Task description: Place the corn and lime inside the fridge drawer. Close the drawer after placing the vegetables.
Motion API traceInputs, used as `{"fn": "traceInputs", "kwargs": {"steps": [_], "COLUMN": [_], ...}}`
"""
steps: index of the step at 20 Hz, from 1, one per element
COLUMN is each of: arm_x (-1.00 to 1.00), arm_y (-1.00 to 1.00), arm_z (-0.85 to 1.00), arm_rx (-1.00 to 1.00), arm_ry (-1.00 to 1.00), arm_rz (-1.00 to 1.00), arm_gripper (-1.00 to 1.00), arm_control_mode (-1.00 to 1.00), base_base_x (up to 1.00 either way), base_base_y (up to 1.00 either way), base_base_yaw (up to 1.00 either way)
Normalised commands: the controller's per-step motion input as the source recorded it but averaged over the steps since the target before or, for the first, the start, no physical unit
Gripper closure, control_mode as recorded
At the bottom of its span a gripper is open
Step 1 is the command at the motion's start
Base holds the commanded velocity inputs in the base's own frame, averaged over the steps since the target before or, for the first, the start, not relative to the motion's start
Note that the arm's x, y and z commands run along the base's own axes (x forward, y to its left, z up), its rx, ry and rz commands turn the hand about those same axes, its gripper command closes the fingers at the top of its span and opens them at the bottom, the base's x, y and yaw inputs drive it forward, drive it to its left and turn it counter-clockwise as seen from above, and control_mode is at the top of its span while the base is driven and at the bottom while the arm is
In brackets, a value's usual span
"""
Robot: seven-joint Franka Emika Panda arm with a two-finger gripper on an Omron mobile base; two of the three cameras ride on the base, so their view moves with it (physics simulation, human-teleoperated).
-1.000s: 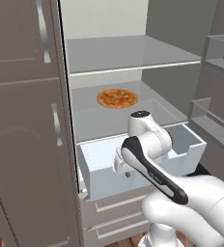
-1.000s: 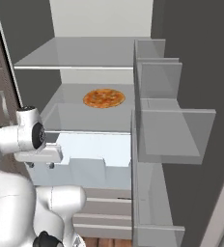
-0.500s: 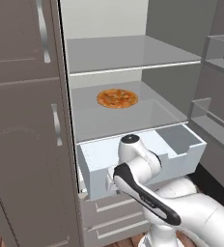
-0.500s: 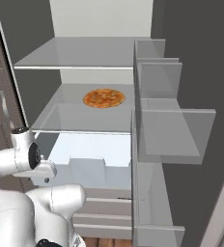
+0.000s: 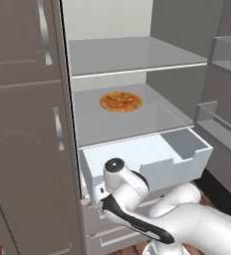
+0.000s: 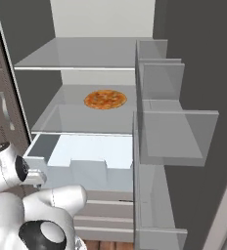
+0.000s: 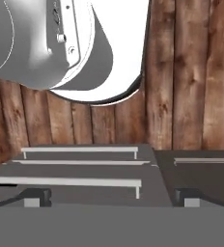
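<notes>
The arm has been lowered in front of the open fridge drawer (image 5: pixel 152 159); the gripper (image 7: pixel 111 198) is spread wide, empty, pointed floorward; closing is still pending

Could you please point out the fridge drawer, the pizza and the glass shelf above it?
fridge drawer (image 5: pixel 152 167), left base view, its notched front wall.
pizza (image 5: pixel 120 101), left base view, centre of its topping.
glass shelf (image 6: pixel 76 54), right base view, its bare top surface.

Matt pale plastic fridge drawer (image 5: pixel 187 167), glassy shelves (image 5: pixel 132 57), rough wooden floor (image 7: pixel 191 96).
</notes>
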Motion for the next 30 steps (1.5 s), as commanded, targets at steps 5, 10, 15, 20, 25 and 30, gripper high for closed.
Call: {"fn": "traceInputs", "kwargs": {"steps": [5, 10, 15, 20, 25, 30], "arm_x": [0.54, 0.57, 0.56, 0.52, 0.50, 0.44], "arm_y": [0.08, 0.02, 0.00, 0.00, 0.00, 0.00], "arm_z": [-0.22, -0.21, -0.17, -0.15, -0.17, -0.04], "arm_rx": [-0.02, -0.01, -0.03, -0.03, -0.02, -0.02], "arm_ry": [-0.16, -0.11, -0.09, -0.12, -0.16, -0.19], "arm_rz": [0.00, 0.00, 0.00, 0.00, 0.00, 0.00], "arm_gripper": [-1.00, -1.00, -1.00, -1.00, -1.00, -1.00], "arm_control_mode": [-1.00, -1.00, -1.00, -1.00, -1.00, -1.00], "base_base_x": [0.00, 0.00, 0.00, 0.00, 0.00, 0.00], "base_base_y": [0.00, 0.00, 0.00, 0.00, 0.00, 0.00], "base_base_yaw": [0.00, 0.00, 0.00, 0.00, 0.00, 0.00]}}
